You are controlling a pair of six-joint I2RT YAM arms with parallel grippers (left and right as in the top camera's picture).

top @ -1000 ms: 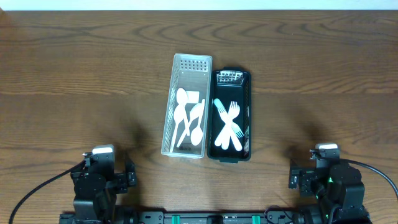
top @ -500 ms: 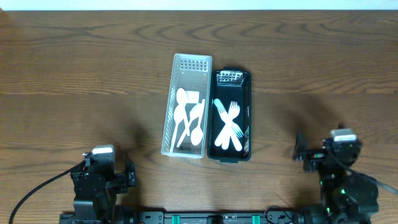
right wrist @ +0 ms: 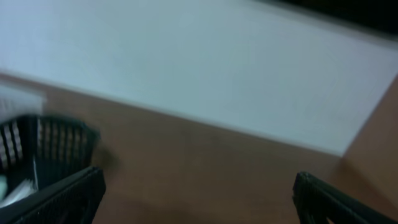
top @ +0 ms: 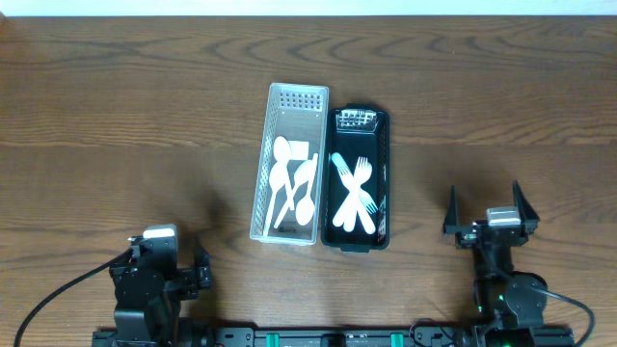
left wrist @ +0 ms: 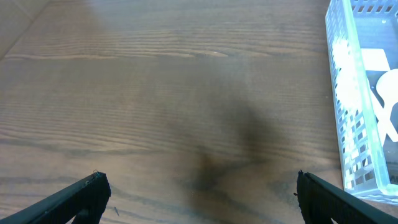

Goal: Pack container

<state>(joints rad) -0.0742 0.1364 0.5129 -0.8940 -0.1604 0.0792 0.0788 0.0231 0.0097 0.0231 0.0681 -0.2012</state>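
A clear perforated bin [top: 262, 207] holds several white plastic spoons [top: 292, 183]. Beside it on the right, a black bin [top: 385, 154] holds white plastic forks [top: 355, 193]. The clear bin's wall also shows at the right edge of the left wrist view [left wrist: 348, 124]. The black bin's mesh end shows blurred at the left of the right wrist view [right wrist: 43, 149]. My left gripper [left wrist: 198, 196] is open and empty over bare wood at the front left. My right gripper [top: 487, 207] is open and empty, raised at the front right, its view [right wrist: 199, 193] blurred.
The wooden table [top: 145, 106] stretches wide around both bins. Its far edge meets a white wall [right wrist: 186, 68]. Both arm bases sit at the near edge, the left one [top: 154, 280] low and folded.
My right arm has risen from its folded pose and swung forward, its open fingers now pointing away from the near edge. The left arm and the bins have not moved.
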